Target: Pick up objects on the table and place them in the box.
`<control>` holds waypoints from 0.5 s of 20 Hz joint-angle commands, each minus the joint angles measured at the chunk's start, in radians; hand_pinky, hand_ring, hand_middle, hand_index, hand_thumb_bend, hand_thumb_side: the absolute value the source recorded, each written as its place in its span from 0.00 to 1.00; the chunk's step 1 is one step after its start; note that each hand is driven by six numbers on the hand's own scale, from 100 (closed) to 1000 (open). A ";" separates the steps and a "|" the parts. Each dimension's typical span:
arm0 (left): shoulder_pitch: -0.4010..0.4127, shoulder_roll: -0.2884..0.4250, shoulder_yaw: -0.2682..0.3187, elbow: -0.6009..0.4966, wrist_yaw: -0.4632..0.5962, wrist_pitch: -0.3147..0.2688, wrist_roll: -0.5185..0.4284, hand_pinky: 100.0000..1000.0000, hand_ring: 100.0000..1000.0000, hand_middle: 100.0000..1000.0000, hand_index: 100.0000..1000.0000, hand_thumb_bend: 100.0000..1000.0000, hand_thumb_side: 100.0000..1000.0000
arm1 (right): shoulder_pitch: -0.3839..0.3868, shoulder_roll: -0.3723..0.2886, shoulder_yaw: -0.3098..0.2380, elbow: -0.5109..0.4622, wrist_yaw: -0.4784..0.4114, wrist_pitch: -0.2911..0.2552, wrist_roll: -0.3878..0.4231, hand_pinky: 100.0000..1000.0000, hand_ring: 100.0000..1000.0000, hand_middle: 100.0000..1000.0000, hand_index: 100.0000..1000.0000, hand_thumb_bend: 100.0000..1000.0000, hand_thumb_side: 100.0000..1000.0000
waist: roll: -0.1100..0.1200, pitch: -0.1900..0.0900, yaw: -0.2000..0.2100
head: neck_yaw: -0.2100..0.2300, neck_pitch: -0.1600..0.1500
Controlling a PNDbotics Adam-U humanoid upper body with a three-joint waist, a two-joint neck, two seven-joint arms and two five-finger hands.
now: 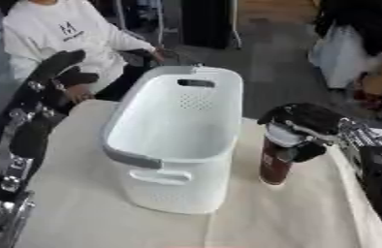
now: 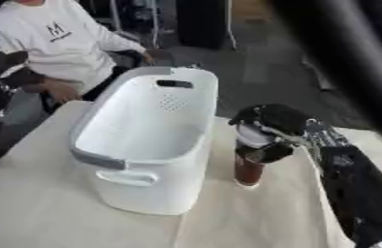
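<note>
A dark red paper cup with a white lid stands upright on the cream tablecloth, just right of the white basket (image 1: 148, 161). My right hand (image 1: 305, 121) comes in from the right and is curled over the cup's top, thumb on its near side. The cup's base looks to be on the cloth. My left hand (image 1: 58, 72) is raised at the far left, above the table's edge, fingers bent and holding nothing. The white basket has a grey rim and shows nothing inside.
The tablecloth (image 1: 101, 213) covers the table around the basket. A person in a white sweatshirt (image 1: 58, 34) sits beyond the far left edge. Bags (image 1: 356, 58) and dark furniture stand on the floor behind the table.
</note>
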 commanded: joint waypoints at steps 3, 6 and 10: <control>-0.016 0.012 0.000 -0.016 0.002 -0.001 -0.002 1.00 0.75 0.92 1.00 0.39 1.00 | 0.009 0.000 0.004 -0.010 0.032 -0.001 -0.041 0.00 0.16 0.39 0.40 0.19 0.41 | 0.003 -0.006 -0.001 | 0.009 -0.012; -0.016 0.012 0.000 -0.016 0.001 -0.001 -0.002 1.00 0.75 0.92 1.00 0.39 1.00 | 0.011 0.002 0.003 -0.021 0.046 -0.005 -0.091 0.00 0.00 0.20 0.24 0.18 0.30 | 0.003 -0.006 -0.001 | 0.008 -0.012; -0.016 0.012 0.000 -0.016 0.002 -0.001 -0.002 1.00 0.75 0.92 1.00 0.39 1.00 | 0.013 0.004 0.007 -0.019 0.063 -0.022 -0.162 0.00 0.00 0.00 0.15 0.17 0.24 | 0.003 -0.006 -0.001 | 0.008 -0.012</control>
